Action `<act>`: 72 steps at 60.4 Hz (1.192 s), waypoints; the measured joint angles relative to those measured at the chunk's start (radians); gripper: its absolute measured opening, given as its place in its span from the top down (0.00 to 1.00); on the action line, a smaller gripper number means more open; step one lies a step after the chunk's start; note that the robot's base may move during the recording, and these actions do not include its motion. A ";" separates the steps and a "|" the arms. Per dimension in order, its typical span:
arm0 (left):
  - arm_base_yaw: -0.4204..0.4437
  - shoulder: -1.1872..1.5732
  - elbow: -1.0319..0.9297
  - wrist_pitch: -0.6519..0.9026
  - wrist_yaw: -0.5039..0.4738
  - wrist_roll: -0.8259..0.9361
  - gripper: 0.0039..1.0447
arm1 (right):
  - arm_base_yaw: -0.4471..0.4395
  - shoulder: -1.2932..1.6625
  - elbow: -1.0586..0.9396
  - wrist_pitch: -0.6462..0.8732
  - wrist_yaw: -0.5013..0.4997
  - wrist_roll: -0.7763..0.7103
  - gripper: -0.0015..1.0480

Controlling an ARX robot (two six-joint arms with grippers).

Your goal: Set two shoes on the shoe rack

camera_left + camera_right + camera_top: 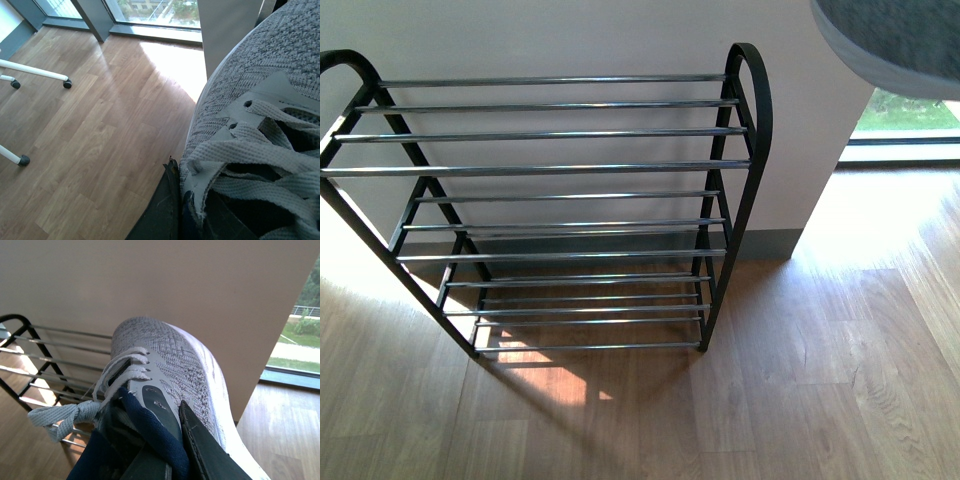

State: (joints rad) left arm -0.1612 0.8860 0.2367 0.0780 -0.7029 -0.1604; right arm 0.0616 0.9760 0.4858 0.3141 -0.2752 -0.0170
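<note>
Gripping left sneaker (260, 100), left claw (176, 212) over floor (100, 130); right claw (172, 452) clamps right sneaker (170, 360) near shoe rack (550, 167).

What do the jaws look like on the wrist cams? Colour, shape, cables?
Left gripper: one flat black jaw with a tapered tip. Right gripper: one flat dark grey jaw, straight-edged. No cables or markings visible; the arms are out of view.

I see the shoe rack (753, 120) open from above and from the front; the wall (570, 35) closes it behind, and the wooden floor (800, 400) before it gives room.
</note>
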 joint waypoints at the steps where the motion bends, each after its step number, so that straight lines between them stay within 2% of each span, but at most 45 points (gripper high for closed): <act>1: 0.000 0.000 0.000 0.000 -0.001 0.000 0.99 | 0.012 0.019 0.011 0.006 0.011 0.004 0.99; 9: 0.000 0.000 0.000 0.000 -0.014 0.000 0.99 | 0.194 0.342 0.224 0.056 0.141 0.133 0.99; 19: 0.000 0.000 0.000 0.000 -0.007 0.000 0.99 | 0.298 0.620 0.450 0.004 0.241 0.303 0.99; 46: 0.000 0.000 0.000 0.000 -0.008 0.000 0.99 | 0.364 0.964 0.746 -0.138 0.398 0.716 0.99; 60: 0.000 0.000 0.000 0.000 -0.008 0.000 0.99 | 0.348 1.085 0.847 -0.111 0.493 0.791 0.99; 72: 0.000 0.000 0.000 0.000 -0.008 0.000 0.99 | 0.318 1.136 0.908 -0.142 0.517 0.830 0.99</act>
State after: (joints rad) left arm -0.1612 0.8860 0.2367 0.0780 -0.7113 -0.1600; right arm 0.3798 2.1117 1.3933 0.1722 0.2420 0.8135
